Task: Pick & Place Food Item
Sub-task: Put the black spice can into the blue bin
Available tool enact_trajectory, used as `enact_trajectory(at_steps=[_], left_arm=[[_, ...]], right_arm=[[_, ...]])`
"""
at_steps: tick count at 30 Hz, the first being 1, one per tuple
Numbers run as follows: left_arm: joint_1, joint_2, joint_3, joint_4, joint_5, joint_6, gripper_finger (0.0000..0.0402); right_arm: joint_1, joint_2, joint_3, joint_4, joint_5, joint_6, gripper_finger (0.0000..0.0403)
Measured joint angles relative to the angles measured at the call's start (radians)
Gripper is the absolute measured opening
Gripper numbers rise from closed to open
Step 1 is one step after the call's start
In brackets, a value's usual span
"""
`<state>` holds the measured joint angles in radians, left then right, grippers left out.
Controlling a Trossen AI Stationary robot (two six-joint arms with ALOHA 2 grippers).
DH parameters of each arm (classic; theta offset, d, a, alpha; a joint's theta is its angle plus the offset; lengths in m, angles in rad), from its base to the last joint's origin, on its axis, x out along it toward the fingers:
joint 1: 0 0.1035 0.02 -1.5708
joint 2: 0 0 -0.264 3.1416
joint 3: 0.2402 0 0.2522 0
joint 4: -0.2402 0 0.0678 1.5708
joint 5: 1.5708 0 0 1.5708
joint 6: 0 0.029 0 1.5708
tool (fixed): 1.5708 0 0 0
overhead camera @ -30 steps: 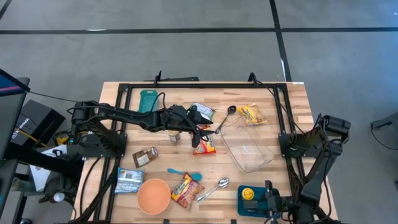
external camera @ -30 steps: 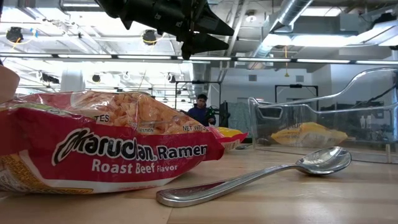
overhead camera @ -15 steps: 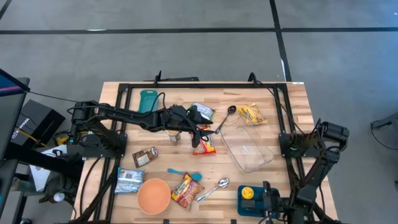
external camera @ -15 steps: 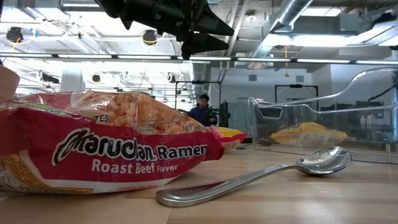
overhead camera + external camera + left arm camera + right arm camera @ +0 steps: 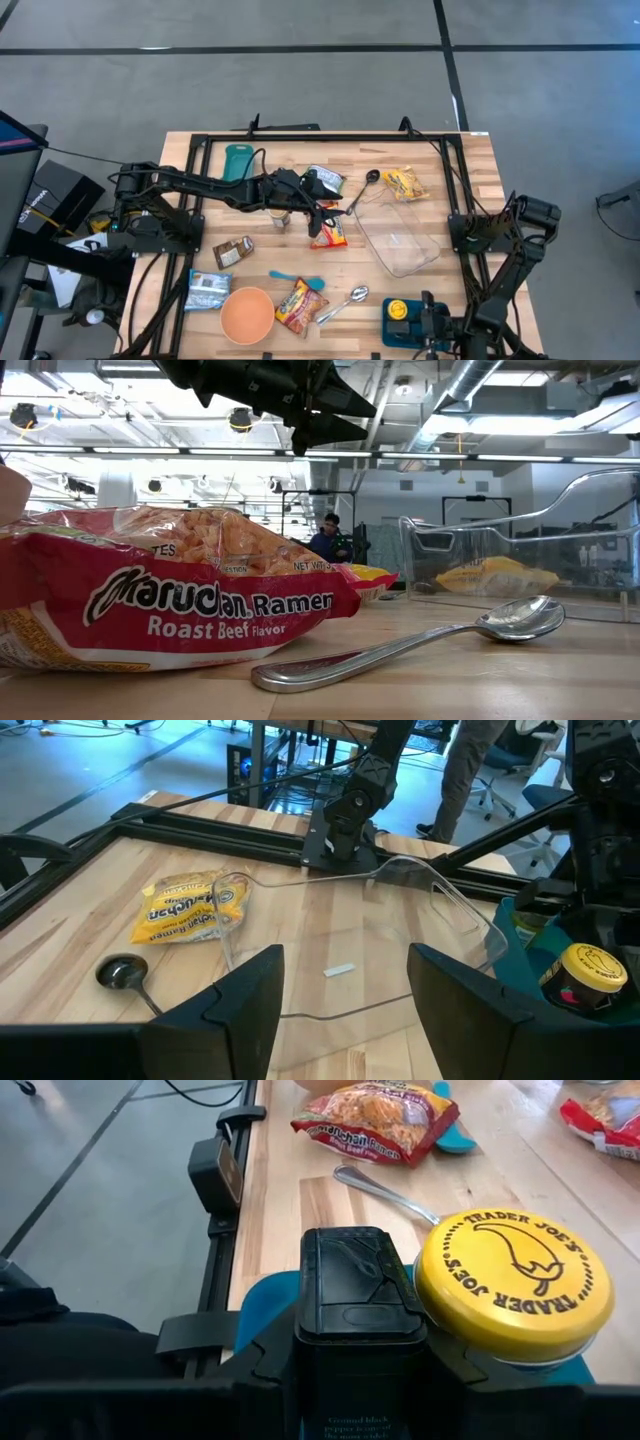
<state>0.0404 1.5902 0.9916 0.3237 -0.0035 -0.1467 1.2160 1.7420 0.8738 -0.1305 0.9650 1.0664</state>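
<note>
A wooden tabletop [image 5: 470,180] framed by black rails is seen from above. Spread across it are a clear plastic container [image 5: 400,238], a yellow snack bag [image 5: 405,184], a black spoon [image 5: 365,186], a red ramen packet [image 5: 329,233], a teal object [image 5: 238,161], a brown packet [image 5: 233,251], a silver-blue packet [image 5: 208,290], an orange bowl [image 5: 247,314], a second ramen packet [image 5: 300,305], a blue spoon [image 5: 297,279], a metal spoon [image 5: 345,302] and a yellow-lidded jar [image 5: 398,312].

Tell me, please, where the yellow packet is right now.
In the high view, the yellow packet lies at the table's far right, just beyond the clear container and beside the black spoon.
</note>
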Motion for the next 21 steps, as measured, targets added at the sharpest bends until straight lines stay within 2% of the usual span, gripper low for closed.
enact_trajectory(at_steps=[7, 15, 21], left_arm=[[0.0, 0.0, 0.0, 0.0, 0.0, 0.0, 0.0208], [0.0, 0.0, 0.0, 0.0, 0.0, 0.0, 0.0208], [0.0, 0.0, 0.0, 0.0, 0.0, 0.0, 0.0208]], right_arm=[[-0.004, 0.056, 0.0, 0.009, 0.0, 0.038, 0.0114], [-0.008, 0.056, 0.003, 0.008, -0.004, 0.037, 0.0114], [-0.026, 0.054, 0.004, 0.015, -0.043, 0.034, 0.0141]])
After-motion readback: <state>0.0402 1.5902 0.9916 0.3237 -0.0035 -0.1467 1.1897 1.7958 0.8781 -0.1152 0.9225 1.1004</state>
